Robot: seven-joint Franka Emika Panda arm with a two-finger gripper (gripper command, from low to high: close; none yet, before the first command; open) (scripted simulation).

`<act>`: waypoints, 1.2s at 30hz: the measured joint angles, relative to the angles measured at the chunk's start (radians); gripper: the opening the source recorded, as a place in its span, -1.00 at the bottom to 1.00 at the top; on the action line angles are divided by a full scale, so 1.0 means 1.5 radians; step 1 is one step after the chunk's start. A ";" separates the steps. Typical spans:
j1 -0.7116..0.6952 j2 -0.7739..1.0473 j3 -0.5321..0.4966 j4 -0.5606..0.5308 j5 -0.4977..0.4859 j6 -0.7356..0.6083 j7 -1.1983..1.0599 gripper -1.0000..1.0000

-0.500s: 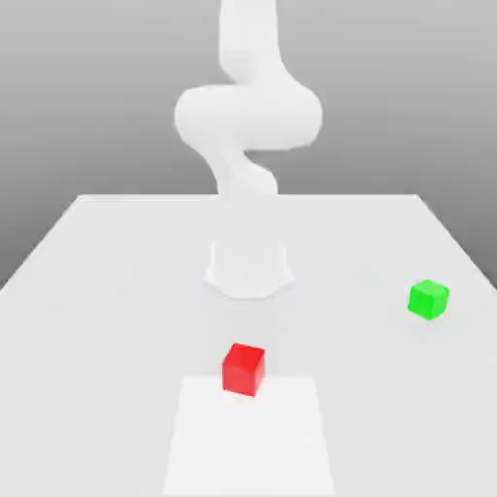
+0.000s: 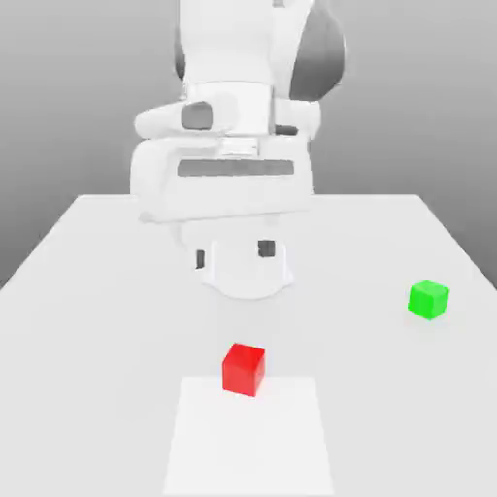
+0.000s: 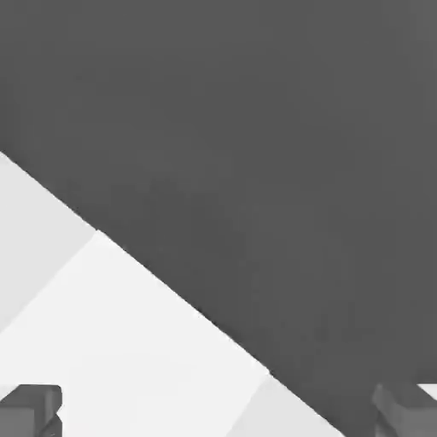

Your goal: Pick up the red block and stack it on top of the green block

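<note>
Jaws (image 2: 233, 253): one pair, standing wide apart with nothing between, probably to leave room for a block's sides.
Red block (image 2: 244, 370): one, below the jaws in the exterior view, resting by the edge of the one pale patch (image 2: 248, 442); free of any grip, so likely first to be fetched.
Green block (image 2: 428, 300): one, well apart from the jaws, towards the exterior view's right; flat on the worktop (image 2: 388, 408) with top bare, fit to serve as base for the stack.
Worktop: one, beneath the jaws, bearing two blocks, none stacked.
</note>
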 joint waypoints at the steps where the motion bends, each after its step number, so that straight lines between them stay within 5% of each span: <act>1: 0.007 0.017 -0.008 -0.018 -0.005 0.014 -0.030 0.00; 8: 0.050 0.126 -0.055 -0.130 -0.018 0.104 -0.231 0.00; 20: 0.156 0.239 -0.081 -0.103 0.269 0.166 -0.453 0.00; 27: 0.140 0.301 -0.025 -0.087 0.431 0.208 -0.569 0.00; 34: 0.093 0.356 0.050 -0.083 0.524 0.265 -0.632 0.00; 35: 0.088 0.362 0.058 -0.083 0.531 0.273 -0.636 -1.00; 36: 0.088 0.362 0.058 -0.083 0.531 0.273 -0.636 -1.00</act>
